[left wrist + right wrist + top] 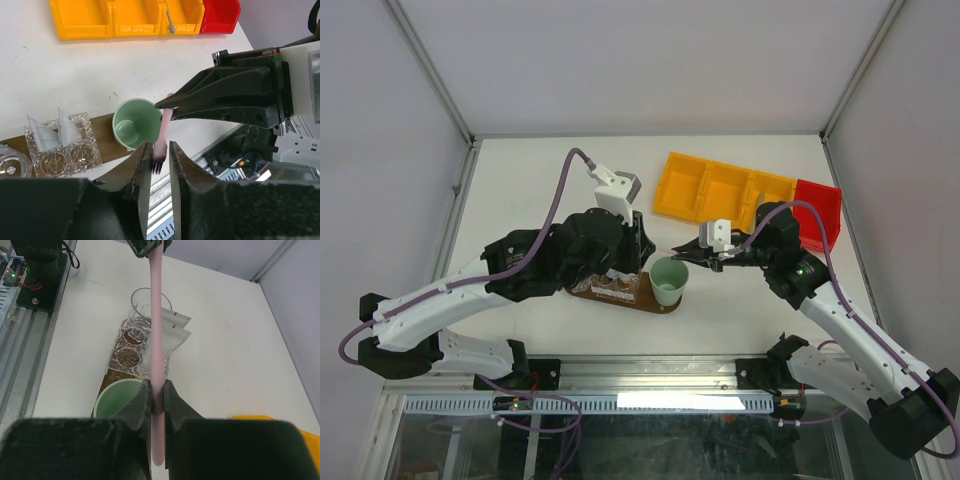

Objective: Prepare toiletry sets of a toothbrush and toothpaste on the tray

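Observation:
A pink toothbrush [157, 315] hangs in the air between both grippers, above the mint-green cup [135, 125]. My right gripper [157, 385] is shut on its handle. My left gripper [160, 146] is closed narrowly around its bristle end [158, 165]. The dark brown tray [102, 132] lies below, carrying the cup, a clear plastic holder [65, 160] and a clear glass [145, 300]. Two white toothpaste tubes [47, 135] [67, 131] rest on the holder. In the top view both arms meet over the tray [650, 303].
A yellow compartment bin [720, 190] and a red bin [818, 210] stand at the back right; a grey brush [170, 22] lies in one yellow compartment. The table's near edge with its metal rail runs just below the tray.

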Controlling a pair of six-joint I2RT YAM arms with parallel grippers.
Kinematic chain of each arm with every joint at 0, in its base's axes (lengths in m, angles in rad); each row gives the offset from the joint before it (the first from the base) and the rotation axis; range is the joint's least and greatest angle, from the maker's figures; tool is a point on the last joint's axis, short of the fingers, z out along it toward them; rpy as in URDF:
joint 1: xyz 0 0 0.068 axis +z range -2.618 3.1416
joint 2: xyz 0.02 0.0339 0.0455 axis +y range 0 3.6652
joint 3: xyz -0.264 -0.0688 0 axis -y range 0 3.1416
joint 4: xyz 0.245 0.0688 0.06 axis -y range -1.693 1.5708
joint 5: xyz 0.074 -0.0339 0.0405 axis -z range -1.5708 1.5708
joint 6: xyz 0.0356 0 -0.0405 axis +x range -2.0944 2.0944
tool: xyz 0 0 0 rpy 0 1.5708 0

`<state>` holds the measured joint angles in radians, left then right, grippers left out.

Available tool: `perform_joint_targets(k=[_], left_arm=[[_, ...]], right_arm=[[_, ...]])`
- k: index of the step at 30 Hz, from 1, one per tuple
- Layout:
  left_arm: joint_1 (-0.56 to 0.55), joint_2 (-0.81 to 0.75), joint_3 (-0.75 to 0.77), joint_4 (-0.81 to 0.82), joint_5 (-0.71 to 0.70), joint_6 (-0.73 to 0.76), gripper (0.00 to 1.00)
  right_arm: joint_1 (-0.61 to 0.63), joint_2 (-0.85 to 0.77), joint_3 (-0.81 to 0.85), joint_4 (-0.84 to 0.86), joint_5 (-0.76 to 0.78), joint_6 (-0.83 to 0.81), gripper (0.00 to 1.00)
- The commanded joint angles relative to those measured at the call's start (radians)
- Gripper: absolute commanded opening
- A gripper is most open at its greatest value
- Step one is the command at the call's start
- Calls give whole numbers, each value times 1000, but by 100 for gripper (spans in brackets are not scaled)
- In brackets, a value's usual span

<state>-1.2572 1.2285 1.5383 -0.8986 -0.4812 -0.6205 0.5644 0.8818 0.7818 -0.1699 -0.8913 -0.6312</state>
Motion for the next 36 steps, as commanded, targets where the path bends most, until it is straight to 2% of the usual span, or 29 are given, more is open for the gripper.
perform_joint_targets(k=[1, 4, 5, 6, 8, 9, 11, 12, 19, 21, 25, 29, 36], left_arm=[[-6, 1, 36, 19, -6, 14, 18], [-7, 6, 42, 17, 5, 20, 10], [-7, 6, 46, 12, 6, 20, 4], [-6, 5, 51, 5, 6, 18, 0], [-6, -4, 62, -9, 16, 15, 0], [-5, -13, 63, -16, 25, 12, 0], [-6, -38, 63, -33, 34, 2, 0], [-5, -50, 66, -48, 36, -3, 0], [-5, -144, 92, -206, -17, -75, 0], [-6, -166, 102, -247, -17, -89, 0], [-6, -203, 124, -332, -9, -113, 0], [-6, -215, 154, -447, -24, -143, 0], [-7, -222, 137, -549, -89, -194, 0]], right_arm=[[-2, -19, 48, 42, -11, -5, 0], [-2, -21, 50, 49, -8, 9, 0], [-2, -19, 53, 50, -6, 20, 4], [-3, -19, 60, 49, -1, 35, 14], [-2, -27, 67, 61, 51, 85, 38], [-2, -34, 72, 68, 77, 123, 54], [-3, -54, 85, 76, 106, 194, 96], [-2, -67, 94, 75, 110, 218, 99], [-2, -162, 131, 109, 169, 425, 100], [-2, -189, 128, 123, 252, 481, 100], [-2, -239, 118, 143, 514, 607, 100], [-3, -270, 118, 128, 720, 662, 100], [-2, -256, 160, 54, 847, 681, 100]])
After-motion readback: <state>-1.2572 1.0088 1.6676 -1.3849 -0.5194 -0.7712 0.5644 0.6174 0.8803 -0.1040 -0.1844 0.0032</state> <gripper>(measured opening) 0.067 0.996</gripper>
